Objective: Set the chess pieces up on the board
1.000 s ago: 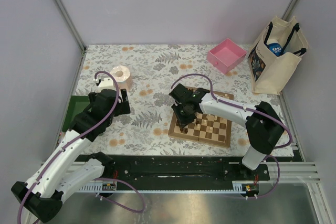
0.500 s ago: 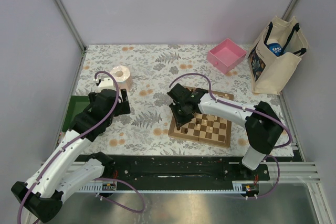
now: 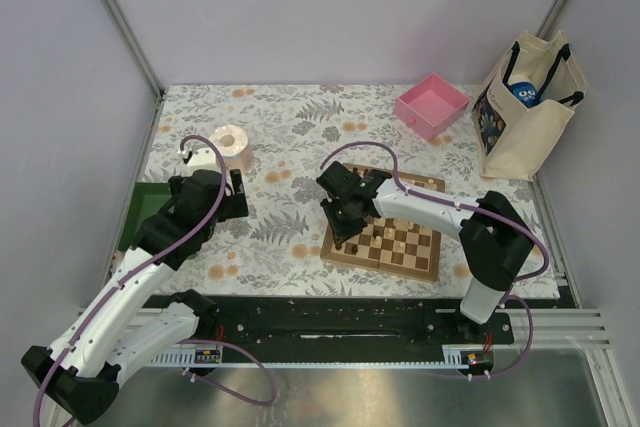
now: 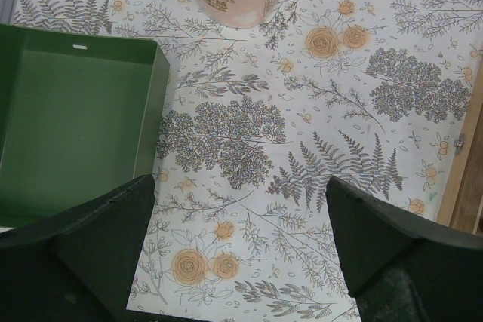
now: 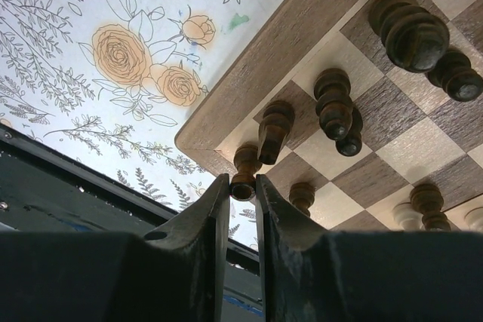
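Observation:
The board (image 3: 381, 265) lies right of the table's middle, with small dark chess pieces (image 3: 398, 233) on it. My right gripper (image 3: 344, 231) hovers over its near-left corner. In the right wrist view the gripper (image 5: 241, 185) is shut on the top of a dark brown chess piece (image 5: 244, 173), which stands over the corner square of the board (image 5: 256, 58). Close by are a dark knight (image 5: 273, 129) and other dark pieces (image 5: 411, 34). My left gripper (image 3: 236, 197) hangs over the floral cloth, away from the board. Its jaws (image 4: 240, 186) are open and empty.
A pink tray (image 3: 432, 105) sits at the back, a tote bag (image 3: 528, 105) at the far right. A toilet-paper roll (image 3: 232, 147) stands ahead of the left gripper and a green box (image 4: 75, 126) lies at the table's left edge.
The right gripper has shifted slightly left, toward the board's near-left corner, still shut on the dark piece. The left arm has not moved.

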Controlling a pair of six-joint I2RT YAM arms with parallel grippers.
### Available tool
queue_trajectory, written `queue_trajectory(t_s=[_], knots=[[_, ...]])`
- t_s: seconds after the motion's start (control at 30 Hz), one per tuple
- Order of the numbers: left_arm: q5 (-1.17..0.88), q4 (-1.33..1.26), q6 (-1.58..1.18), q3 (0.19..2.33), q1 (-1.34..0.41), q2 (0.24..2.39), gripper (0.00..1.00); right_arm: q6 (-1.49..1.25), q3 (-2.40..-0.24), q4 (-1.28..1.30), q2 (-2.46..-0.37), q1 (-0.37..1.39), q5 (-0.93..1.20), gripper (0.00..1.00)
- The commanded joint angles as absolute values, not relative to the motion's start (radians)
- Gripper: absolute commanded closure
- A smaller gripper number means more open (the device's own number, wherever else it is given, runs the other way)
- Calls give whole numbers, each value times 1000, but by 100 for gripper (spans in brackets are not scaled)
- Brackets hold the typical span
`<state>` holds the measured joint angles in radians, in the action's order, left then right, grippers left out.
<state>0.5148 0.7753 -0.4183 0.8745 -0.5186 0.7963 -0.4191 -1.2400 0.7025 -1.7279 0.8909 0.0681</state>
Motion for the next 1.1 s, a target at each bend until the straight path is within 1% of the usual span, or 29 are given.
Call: queue_trajectory(t_s=[0.0, 0.07, 0.2, 0.33, 0.57, 0.73, 0.83, 1.07], knots=[[509, 761, -417, 871, -515, 795, 1, -433, -1269, 678, -1730, 905, 35, 73], [508, 762, -416, 871, -515, 796, 1, -431, -1269, 678, -1730, 905, 35, 71], [508, 762, -416, 871, -515, 795, 1, -428, -1267, 678, -1724, 905, 34, 62], [509, 761, -417, 871, -515, 796, 1, -429, -1275, 683, -1709, 905, 41, 58], [509, 761, -416, 871, -515, 793, 1, -420, -1259, 712, -1617, 905, 5, 56], [506, 762, -417, 871, -515, 793, 1, -434, -1213, 735, -1543, 904, -104, 56], [508, 762, -417, 873, -515, 792, 1, -449, -1198, 764, -1545, 899, -127, 56], [505, 762, -419, 870, -515, 788, 1, -468, -1155, 769, -1594, 900, -103, 56]])
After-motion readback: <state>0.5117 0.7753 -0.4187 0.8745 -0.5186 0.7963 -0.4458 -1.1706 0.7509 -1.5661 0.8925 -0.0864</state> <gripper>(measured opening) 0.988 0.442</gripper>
